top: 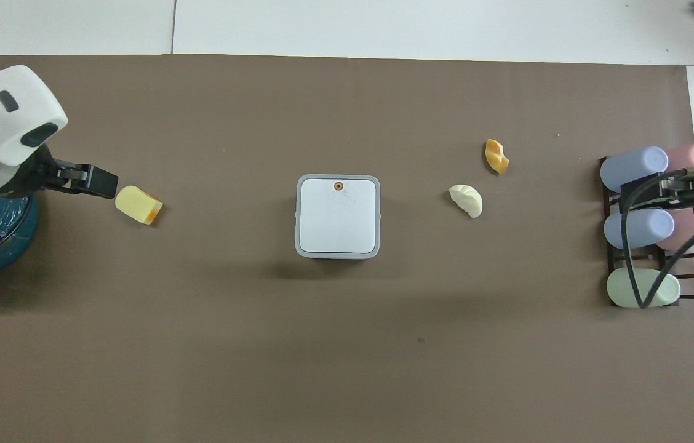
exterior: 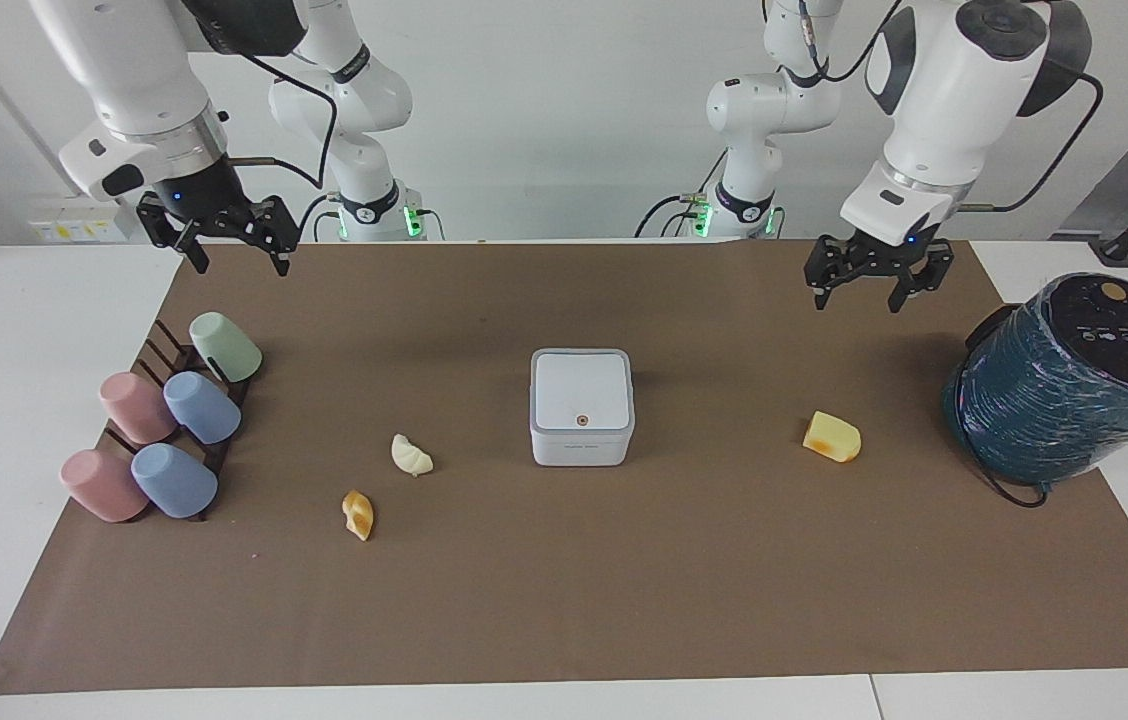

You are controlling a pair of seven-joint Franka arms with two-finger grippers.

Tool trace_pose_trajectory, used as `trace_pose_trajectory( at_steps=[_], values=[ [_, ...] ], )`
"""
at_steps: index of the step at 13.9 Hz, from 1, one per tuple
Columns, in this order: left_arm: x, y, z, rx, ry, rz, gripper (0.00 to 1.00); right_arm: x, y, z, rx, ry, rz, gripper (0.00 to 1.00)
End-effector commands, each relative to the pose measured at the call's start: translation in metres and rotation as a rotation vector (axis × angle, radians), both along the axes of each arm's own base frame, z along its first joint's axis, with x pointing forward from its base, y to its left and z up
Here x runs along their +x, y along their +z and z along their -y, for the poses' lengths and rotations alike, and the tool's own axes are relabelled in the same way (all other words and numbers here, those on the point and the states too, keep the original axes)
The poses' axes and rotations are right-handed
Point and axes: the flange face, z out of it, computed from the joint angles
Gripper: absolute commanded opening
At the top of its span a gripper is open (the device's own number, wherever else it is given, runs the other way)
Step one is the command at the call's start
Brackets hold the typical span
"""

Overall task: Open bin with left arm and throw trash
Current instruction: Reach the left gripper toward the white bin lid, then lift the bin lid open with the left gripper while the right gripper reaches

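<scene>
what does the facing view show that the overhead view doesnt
Only the facing view shows both arm bases, the back wall, and the left pincer and right pincer raised well above the mat. Only the overhead view shows the bin lid squarely from above, its button on the edge farthest from the robots. Both show the closed bin, three trash pieces, the cup rack and the teal cylinder.

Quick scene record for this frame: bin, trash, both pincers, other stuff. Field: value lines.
bin: white bin, mid-mat, lid shut
trash: cream wedge and orange twist toward the right arm's end; yellow chunk toward the left arm's end; all on the mat
left pincer: open, empty, raised over the mat
right pincer: open, empty, raised above the cup rack
other: pastel cups on the rack; teal wrapped cylinder
</scene>
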Motion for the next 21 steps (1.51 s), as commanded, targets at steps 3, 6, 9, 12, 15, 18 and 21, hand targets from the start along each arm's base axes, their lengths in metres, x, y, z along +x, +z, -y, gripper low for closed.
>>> trace_pose_trajectory(
  at_steps=[3, 6, 9, 12, 15, 18, 21],
  values=[
    [-0.036, -0.018, 0.085, -0.149, 0.214, 0.081, 0.38, -0.001, -0.005, 0.001, 0.024, 0.003, -0.002, 1.00],
    [-0.040, -0.029, 0.122, -0.250, 0.311, 0.100, 0.21, -0.001, -0.006, 0.001, 0.024, 0.003, -0.002, 1.00],
    [-0.033, -0.062, 0.177, -0.362, 0.431, 0.134, 0.14, -0.001, -0.008, 0.001, 0.024, 0.007, 0.014, 1.00],
    [-0.021, -0.088, 0.204, -0.443, 0.497, 0.168, 0.13, 0.000, -0.009, 0.001, 0.024, 0.008, 0.024, 1.00],
    [-0.018, -0.102, 0.216, -0.475, 0.491, 0.185, 0.13, 0.000, -0.019, -0.004, 0.028, 0.022, 0.071, 1.00],
    [-0.017, -0.124, 0.228, -0.484, 0.486, 0.178, 0.13, 0.003, -0.058, -0.014, 0.088, 0.022, 0.129, 1.00],
    [-0.019, -0.155, 0.247, -0.481, 0.468, 0.156, 0.13, 0.033, -0.115, -0.053, 0.122, 0.062, 0.171, 1.00]
  ],
)
